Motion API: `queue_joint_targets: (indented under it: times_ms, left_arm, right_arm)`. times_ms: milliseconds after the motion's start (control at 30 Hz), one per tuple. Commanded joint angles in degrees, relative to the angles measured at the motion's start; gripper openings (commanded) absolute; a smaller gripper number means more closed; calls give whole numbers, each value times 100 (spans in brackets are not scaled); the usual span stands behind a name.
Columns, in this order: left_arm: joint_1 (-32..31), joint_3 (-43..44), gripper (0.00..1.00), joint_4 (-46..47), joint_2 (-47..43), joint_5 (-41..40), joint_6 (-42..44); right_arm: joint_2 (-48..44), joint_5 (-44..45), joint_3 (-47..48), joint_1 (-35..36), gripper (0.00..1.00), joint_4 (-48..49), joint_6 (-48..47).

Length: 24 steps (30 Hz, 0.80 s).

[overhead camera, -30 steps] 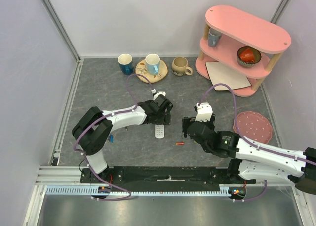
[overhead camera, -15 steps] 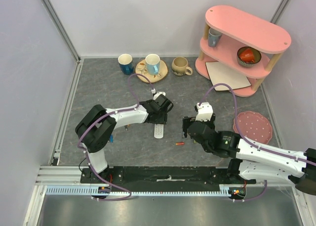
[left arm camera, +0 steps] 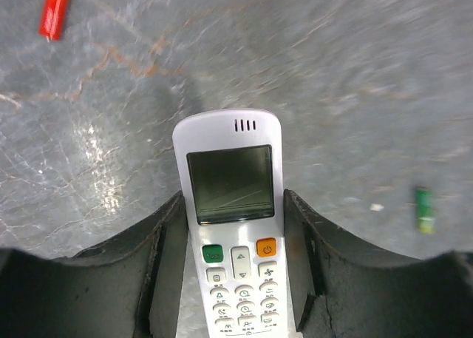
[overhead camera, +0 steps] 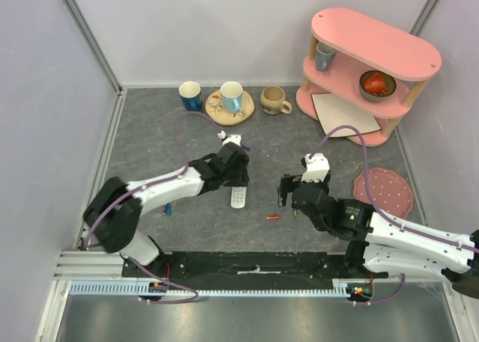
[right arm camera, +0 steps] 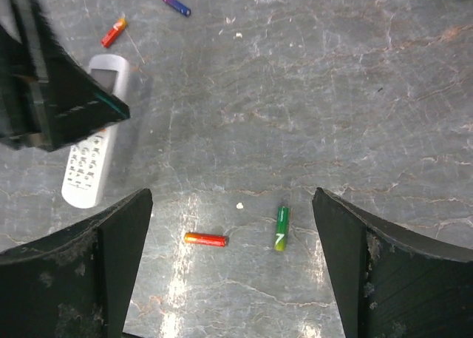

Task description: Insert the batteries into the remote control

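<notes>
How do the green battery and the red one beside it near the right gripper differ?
The red battery is red fading to orange; the green battery is green with a white mark. Red lies across the right wrist view, green nearly at right angles. Red is nearer the remote control. Both lie loose, alike in size.

Soft, even overhead light; wrist pictures less crisp.
Left wrist view: glare on the table (left arm camera: 96, 142) at nine o'clock, motion smear toward two o'clock (streaky), and the remote (left arm camera: 233, 227) throws a faint shadow toward eleven.
</notes>
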Motion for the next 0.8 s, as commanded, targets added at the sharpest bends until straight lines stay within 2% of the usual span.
queue_joint_targets:
  times_ms: [0, 133, 167, 200, 267, 300, 333, 400, 433, 500, 533, 667, 767]
  left_arm:
    - [73, -487, 2, 1431, -1615, 350, -90]
    - [309, -1732, 2, 3030, -2937, 973, -301]
    - [363, -1962, 2, 3399, -3139, 1105, -328]
    - [433, -2165, 2, 4081, -3359, 1159, -363]
    - [696, -2649, 2, 4464, -3904, 1633, -694]
    - [802, -2746, 2, 4614, -4045, 1773, -836]
    - [1046, -2938, 2, 4902, -4307, 2131, -968]
    - [1329, -3159, 2, 5412, -4520, 2633, -1398]
    - [1582, -3430, 2, 6102, -4678, 3001, -1774]
    - [1864, -3634, 2, 6608, -4740, 3355, -2119]
    - [1918, -3713, 2, 6958, -4741, 3461, -2330]
    - [1972, -3749, 2, 7558, -4636, 3769, -2595]
    - [1972, -3696, 2, 7866, -4504, 3989, -2727]
  right_arm:
    - [-279, 396, 282, -22, 98, 316, -223]
    - [-481, -752, 88, -258, 98, 1151, -654]
    - [-490, -1565, 62, -381, 98, 1309, -690]
    - [-508, -2009, 27, -634, 98, 1711, -699]
    - [-718, -2921, -332, -803, 98, 2266, -507]
    - [-823, -3206, -490, -995, 98, 2991, -402]
    - [-938, -3478, -744, -1102, 98, 3320, -296]
    - [-930, -4450, -931, -1435, 98, 4241, 3]
    - [-808, -4752, -1027, -1515, 98, 4525, 99]
    - [-501, -5402, -1098, -1647, 98, 5343, 398]
    - [-378, -5527, -1090, -1648, 98, 5519, 495]
    - [255, -6134, -1133, -1674, 98, 6729, 917]
    - [704, -6486, -1081, -1674, 98, 7268, 1198]
